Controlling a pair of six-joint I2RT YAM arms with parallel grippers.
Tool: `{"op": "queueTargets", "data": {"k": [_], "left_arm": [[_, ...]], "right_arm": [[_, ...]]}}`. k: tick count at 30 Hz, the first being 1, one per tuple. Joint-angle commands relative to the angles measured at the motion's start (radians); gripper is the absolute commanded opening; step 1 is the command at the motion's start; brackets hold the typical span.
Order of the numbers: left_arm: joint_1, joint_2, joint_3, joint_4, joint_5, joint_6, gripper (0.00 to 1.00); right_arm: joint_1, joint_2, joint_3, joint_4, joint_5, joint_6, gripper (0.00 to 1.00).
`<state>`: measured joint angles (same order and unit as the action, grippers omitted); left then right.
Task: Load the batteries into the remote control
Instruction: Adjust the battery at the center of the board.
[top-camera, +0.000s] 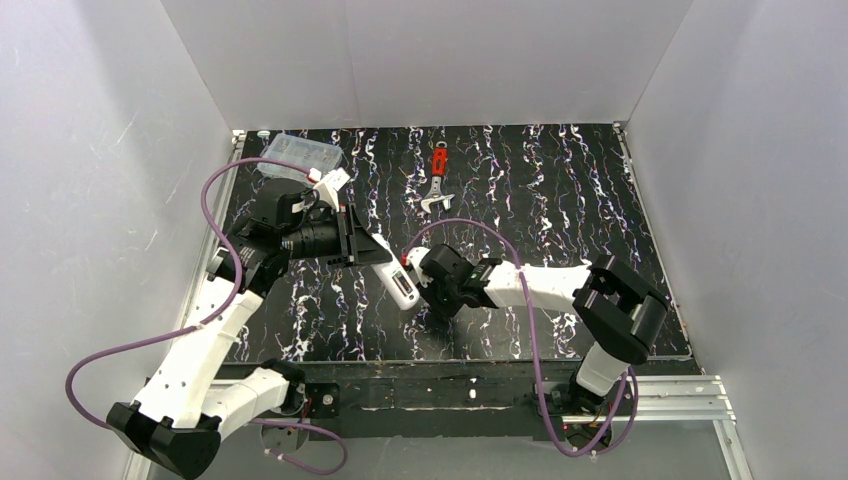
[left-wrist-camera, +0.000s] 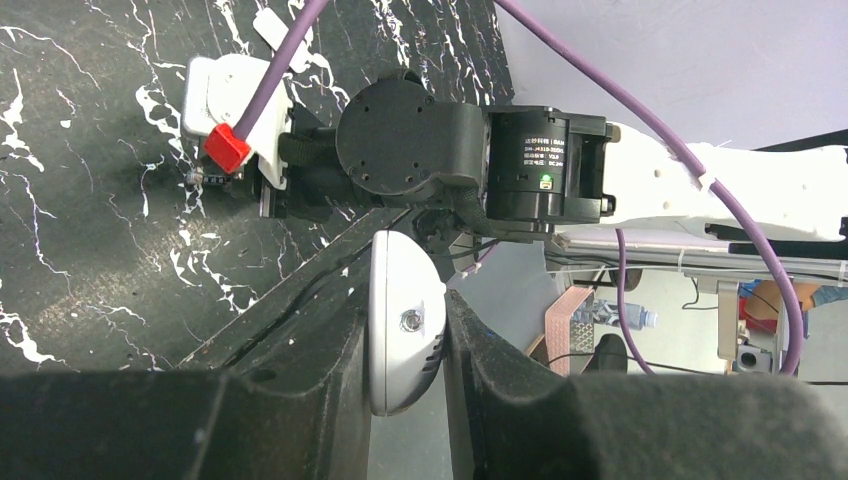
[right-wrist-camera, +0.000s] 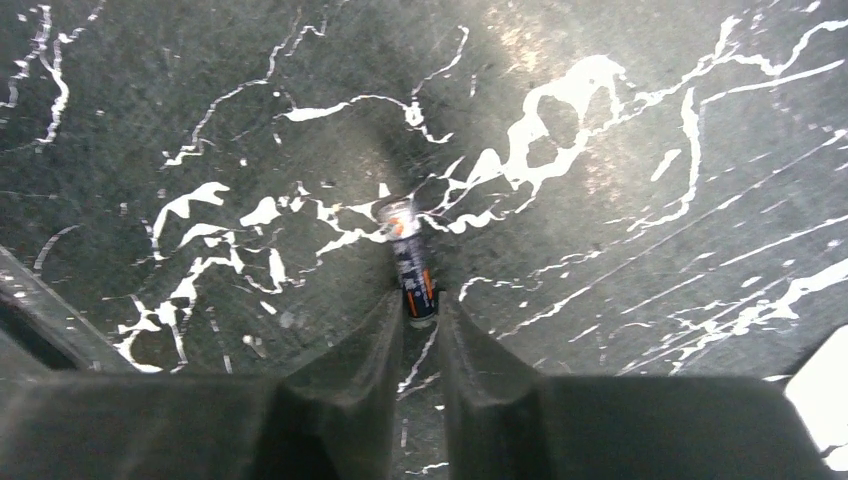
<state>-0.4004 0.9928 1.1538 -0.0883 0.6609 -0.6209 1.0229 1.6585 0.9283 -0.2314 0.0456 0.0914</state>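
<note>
While the left jaws clamp the remote control mid-frame, presumably for loading, the right jaws straddle a battery on the surface; whether it is pinched, I cannot tell.

Remote crowds R end effector; wrench apart.

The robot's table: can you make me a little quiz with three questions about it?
1. True or false: the left pincer grips the small white plastic remote control.
2. What lies far back on the black marbled table? A the red-handled metal wrench; B a yellow banana; C a blue cup.
3. Fill in: the tiny dark cylindrical battery lies with one end between the ___ pincer's fingertips.
Key: 1 true; 2 A; 3 right pincer.
</note>
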Motion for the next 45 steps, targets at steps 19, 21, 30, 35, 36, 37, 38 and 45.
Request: {"op": "queueTargets", "data": {"k": [19, 21, 30, 35, 36, 37, 38, 45], "left_arm": [[0.027, -0.050, 0.012, 0.011, -0.009, 0.012, 0.00], [0.032, -0.051, 0.020, 0.004, -0.021, 0.024, 0.00], [0.035, -0.037, -0.008, 0.050, 0.003, -0.008, 0.00], [0.035, -0.020, -0.003, 0.073, 0.024, -0.020, 0.00], [0.035, -0.020, -0.004, 0.075, 0.025, -0.023, 0.00], [0.035, -0.021, -0.005, 0.077, 0.025, -0.024, 0.00], [0.035, -0.022, -0.006, 0.079, 0.024, -0.024, 0.00], [0.035, -0.027, -0.011, 0.082, 0.023, -0.029, 0.00]], "right_arm": [[-0.176, -0.496, -0.003, 0.050, -0.064, 0.004, 0.01], [-0.185, -0.593, -0.040, 0.141, -0.123, -0.043, 0.01], [-0.189, -0.896, -0.175, 0.452, -0.444, -0.263, 0.01], [-0.190, -0.926, -0.138, 0.446, -0.614, -0.367, 0.01], [-0.190, -0.933, -0.137, 0.450, -0.625, -0.377, 0.01], [-0.190, -0.938, -0.136, 0.461, -0.626, -0.378, 0.01], [-0.190, -0.944, -0.137, 0.465, -0.629, -0.383, 0.01], [-0.189, -0.945, -0.132, 0.472, -0.648, -0.385, 0.01]]}}
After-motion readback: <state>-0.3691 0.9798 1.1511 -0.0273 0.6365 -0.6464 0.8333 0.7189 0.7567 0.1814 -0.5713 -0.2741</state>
